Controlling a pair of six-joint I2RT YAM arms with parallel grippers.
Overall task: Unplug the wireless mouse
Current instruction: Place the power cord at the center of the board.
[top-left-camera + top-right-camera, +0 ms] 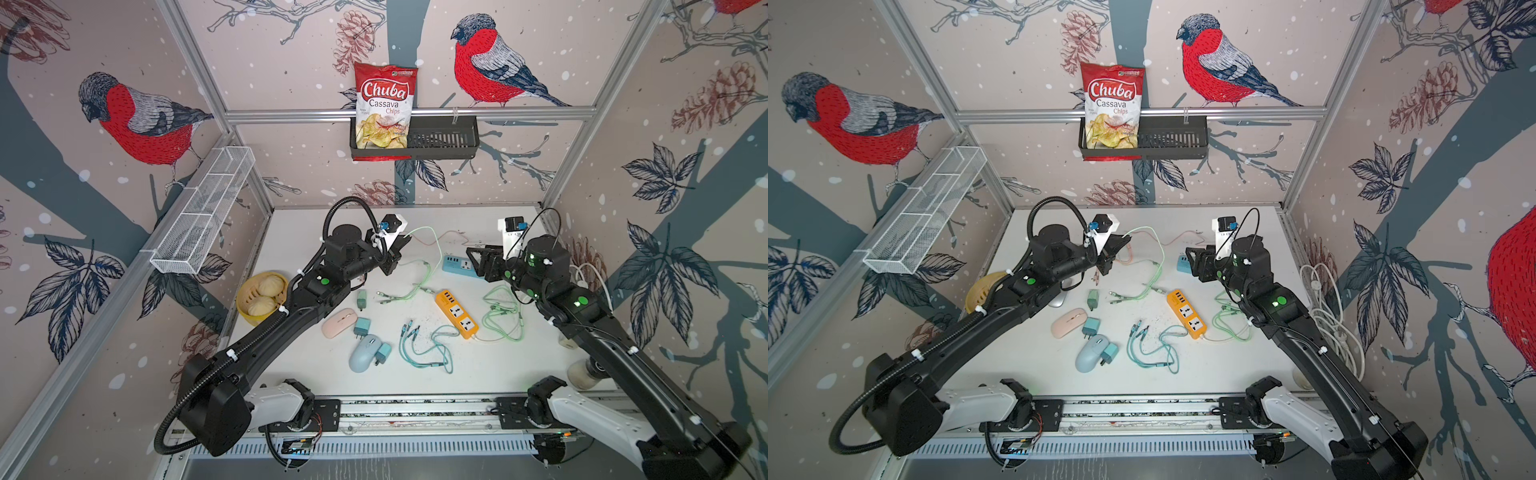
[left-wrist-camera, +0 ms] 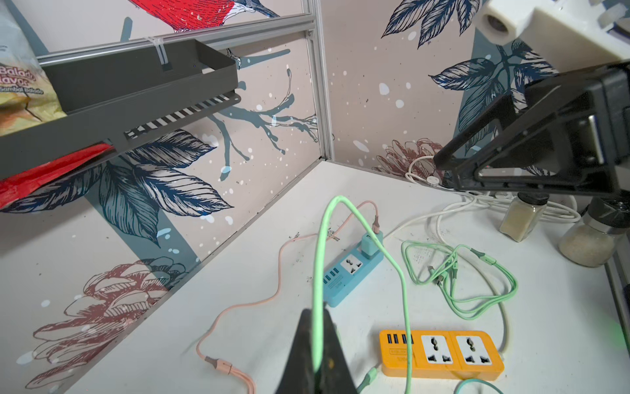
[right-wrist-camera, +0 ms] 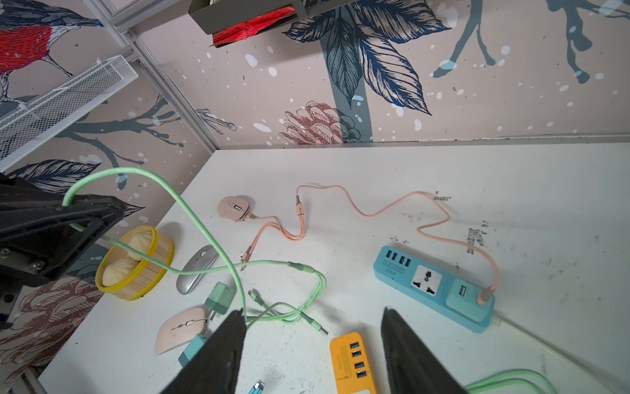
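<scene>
1. Right wrist view: round pink mouse [image 3: 234,208], well apart from the blue power strip [image 3: 426,283], sits tethered to it by a pink cable [image 3: 375,213]; unplugging looks undone;
2. left gripper [image 2: 315,327] clamps a raised green cable [image 2: 322,238];
3. right gripper [image 3: 313,312] gapes empty high above the table.

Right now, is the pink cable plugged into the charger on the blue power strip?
Plugged in: both wrist views show the pink cable seated in the teal charger on the blue power strip.
</scene>
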